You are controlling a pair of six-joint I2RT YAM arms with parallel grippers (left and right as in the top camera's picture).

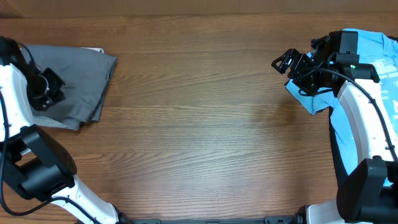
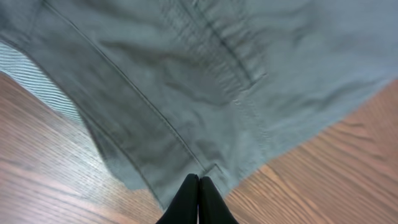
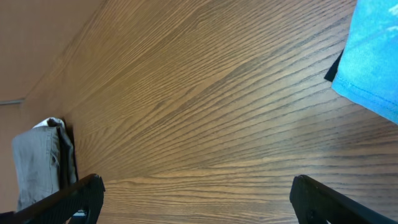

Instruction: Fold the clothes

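The shorts [image 1: 74, 81] lie folded at the far left of the table [image 1: 199, 124]; the left gripper [image 2: 199, 182] sits right over them, jaws closed tip to tip in the air well above the cloth, with no cloth pinched between them. The right gripper [image 1: 285, 62] hangs wide open and empty above bare wood, just beside the T-shirt [image 1: 367, 56].

If the left jaws went down and caught a bit of hem, a lift would probably drag the top layer up and undo the fold; a low sideways move could skew the stack, and the pale cloth [image 2: 37, 74] peeking from under the shorts might shift with it. The right arm reaches across the T-shirt; a careless swing back could snag its edge and pull it along.

The middle of the table is open wood, well apart from both garments, so there is ample room there; the left side is tighter, with the shorts near the far edge; straight up looks the safest way out for the left gripper.
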